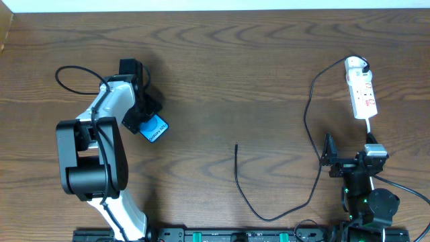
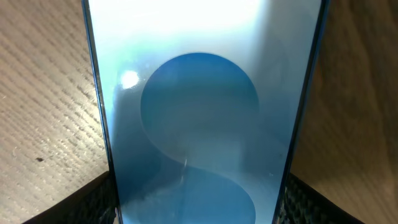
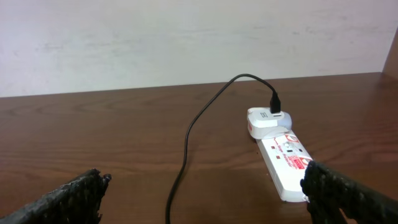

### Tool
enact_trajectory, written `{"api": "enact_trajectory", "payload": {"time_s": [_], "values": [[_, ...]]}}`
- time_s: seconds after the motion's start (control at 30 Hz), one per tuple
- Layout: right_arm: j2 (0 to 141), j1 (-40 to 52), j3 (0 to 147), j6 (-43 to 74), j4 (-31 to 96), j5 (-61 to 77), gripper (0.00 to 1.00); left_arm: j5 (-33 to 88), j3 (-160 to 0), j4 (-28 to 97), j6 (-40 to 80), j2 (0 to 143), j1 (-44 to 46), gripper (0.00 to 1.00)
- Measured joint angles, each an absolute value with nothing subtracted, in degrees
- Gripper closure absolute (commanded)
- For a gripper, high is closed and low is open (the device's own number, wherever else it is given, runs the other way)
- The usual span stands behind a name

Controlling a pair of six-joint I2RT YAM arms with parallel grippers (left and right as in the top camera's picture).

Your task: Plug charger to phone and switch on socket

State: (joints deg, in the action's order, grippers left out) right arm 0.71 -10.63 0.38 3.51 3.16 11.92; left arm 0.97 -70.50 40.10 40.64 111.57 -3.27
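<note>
Beware phone (image 2: 199,112) slipping from clamp of left gripper (image 2: 199,202) when mating charger tip (image 1: 236,146), loose midway between bench (image 1: 222,74) edges, via empty, open right gripper (image 3: 202,180).

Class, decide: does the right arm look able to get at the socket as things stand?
Probably yes. The right gripper, open and empty, faces the socket with the socket's white lead between; the charger cable runs off to one side.

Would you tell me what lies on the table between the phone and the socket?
Overhead, only the charger loops between phone and socket; nothing else lies there.
</note>
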Motion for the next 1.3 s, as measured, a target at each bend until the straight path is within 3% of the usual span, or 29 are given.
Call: {"api": "enact_trajectory", "payload": {"time_s": [0.57, 1.3], "values": [[0.71, -10.63, 0.38, 3.51, 3.14, 11.92, 0.01, 4.34, -69.28, 42.24, 40.64, 105.58, -3.27, 0.93], [0.71, -10.63, 0.38, 3.51, 3.14, 11.92, 0.01, 43.88, -69.25, 38.96, 40.66, 105.58, -3.29, 0.92]]}}
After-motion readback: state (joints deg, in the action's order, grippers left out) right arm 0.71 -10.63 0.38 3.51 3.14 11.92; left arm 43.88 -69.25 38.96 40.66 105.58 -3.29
